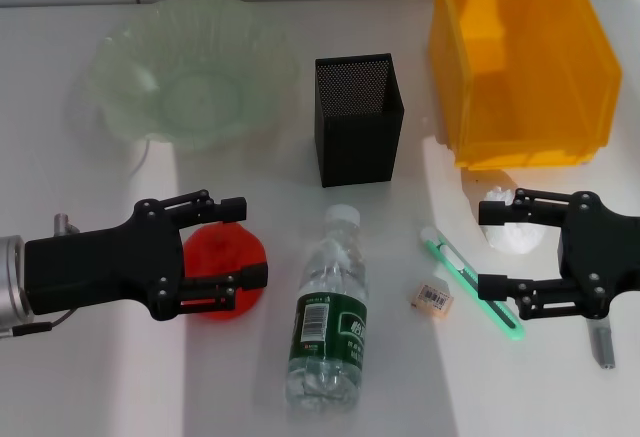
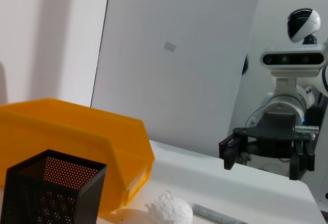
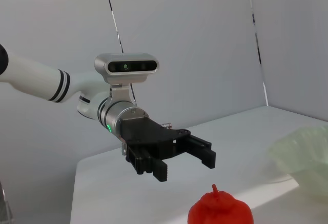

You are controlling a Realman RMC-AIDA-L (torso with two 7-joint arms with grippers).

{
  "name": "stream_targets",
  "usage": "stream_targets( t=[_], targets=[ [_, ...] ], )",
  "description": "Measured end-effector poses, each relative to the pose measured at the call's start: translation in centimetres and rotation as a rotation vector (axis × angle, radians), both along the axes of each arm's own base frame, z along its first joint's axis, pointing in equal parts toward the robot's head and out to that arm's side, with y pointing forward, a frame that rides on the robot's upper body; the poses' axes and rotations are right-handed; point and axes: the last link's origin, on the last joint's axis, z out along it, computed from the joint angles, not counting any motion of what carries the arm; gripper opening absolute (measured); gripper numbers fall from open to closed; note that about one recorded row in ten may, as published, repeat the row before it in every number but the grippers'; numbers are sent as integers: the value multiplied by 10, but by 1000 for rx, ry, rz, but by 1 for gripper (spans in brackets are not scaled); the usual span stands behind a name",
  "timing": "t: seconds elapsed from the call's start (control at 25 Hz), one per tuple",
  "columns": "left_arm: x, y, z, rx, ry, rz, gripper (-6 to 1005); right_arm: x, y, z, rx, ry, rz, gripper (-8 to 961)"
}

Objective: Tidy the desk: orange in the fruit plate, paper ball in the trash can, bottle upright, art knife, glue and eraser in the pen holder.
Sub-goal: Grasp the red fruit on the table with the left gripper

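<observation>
The orange [image 1: 225,262] sits on the desk [image 1: 120,387] at front left. My left gripper [image 1: 242,242] hangs open just above it, a finger on either side; the right wrist view shows that gripper [image 3: 185,165] clear of the orange [image 3: 220,211]. The paper ball [image 1: 512,229] lies at right, with my right gripper [image 1: 487,247] open above it. The bottle [image 1: 328,322] lies on its side at front centre. The green art knife [image 1: 470,277] and the eraser [image 1: 432,297] lie between bottle and right gripper. The glue is out of view.
The fruit plate [image 1: 110,67] stands at back left, the black pen holder [image 1: 360,127] at back centre, the trash can [image 1: 520,107] at back right. The left wrist view shows the trash can [image 2: 77,137], pen holder [image 2: 51,190] and paper ball [image 2: 171,208].
</observation>
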Motion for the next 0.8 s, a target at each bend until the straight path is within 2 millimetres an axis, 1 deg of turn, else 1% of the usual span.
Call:
stream_targets(
  t=[0.44, 0.52, 0.72, 0.8],
  targets=[
    [-3, 1, 0, 13, 10, 17, 772, -1, 1, 0, 0, 0, 3, 818],
    [-9, 4, -3, 39, 39, 52, 766, -1, 1, 0, 0, 0, 3, 818],
    [-12, 5, -5, 55, 55, 72, 752, -1, 1, 0, 0, 0, 3, 818],
    [-19, 8, -10, 87, 88, 104, 747, -1, 1, 0, 0, 0, 2, 818]
  ],
)
